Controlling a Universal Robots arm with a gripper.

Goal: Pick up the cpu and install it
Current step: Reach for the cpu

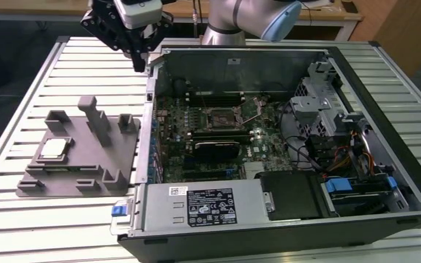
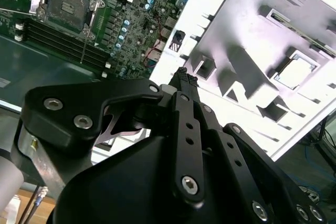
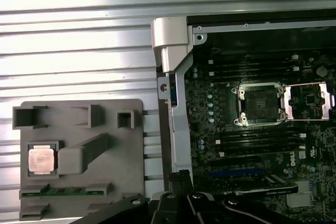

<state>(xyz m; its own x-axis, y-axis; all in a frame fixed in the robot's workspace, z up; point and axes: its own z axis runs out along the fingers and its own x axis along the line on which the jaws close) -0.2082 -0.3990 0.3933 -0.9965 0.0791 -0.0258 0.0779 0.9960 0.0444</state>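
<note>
Jaws look closed and empty to us, by the wall of the open black computer case [image 1: 306, 241]. Small silvery square cpu [image 1: 54, 149] sits in the grey plastic fixture [image 1: 79, 171] on the tabletop [image 1: 20, 219]. Square motherboard socket [image 1: 220, 116] is empty, so nothing is picked or installed yet.

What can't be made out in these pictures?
- Chip: its underside, in both wrist views; it lies face-up in the grey holder.
- Socket: its contacts, too small in the first wrist view.
- Robot arm: cut off by the exterior view's top edge.
- Part of the grey holder: hidden behind the gripper in the second wrist view.
</note>
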